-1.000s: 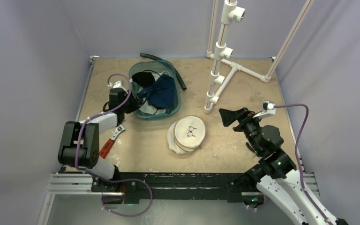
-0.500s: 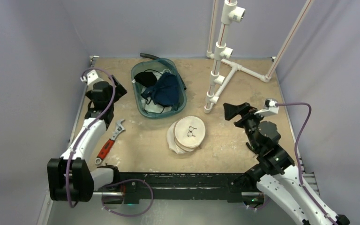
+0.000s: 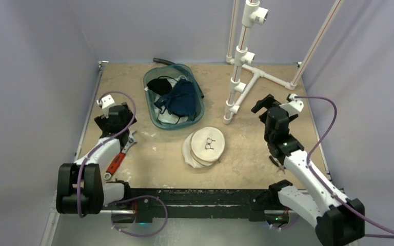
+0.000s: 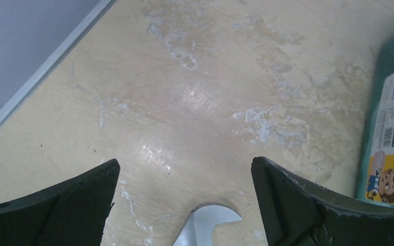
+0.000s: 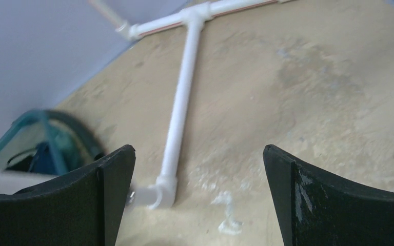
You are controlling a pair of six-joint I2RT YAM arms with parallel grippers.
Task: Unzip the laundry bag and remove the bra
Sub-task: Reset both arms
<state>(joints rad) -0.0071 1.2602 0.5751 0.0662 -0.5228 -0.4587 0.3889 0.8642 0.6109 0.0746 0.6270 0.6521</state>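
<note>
Jaws of the left arm stand wide and empty over the bare surface (image 3: 159, 169), just above a red-handled metal wrench (image 3: 116, 162) and near the teal plastic tub (image 3: 173, 125) of dark garments. The small white drum-shaped mesh laundry bag (image 3: 208, 145) lies at the middle, touched by nothing. Right jaws, also wide and empty, hover near the white pipe stand (image 3: 241, 56). Pulling the zip with one arm may drag the light bag, and a careless swing may strike the stand.
</note>
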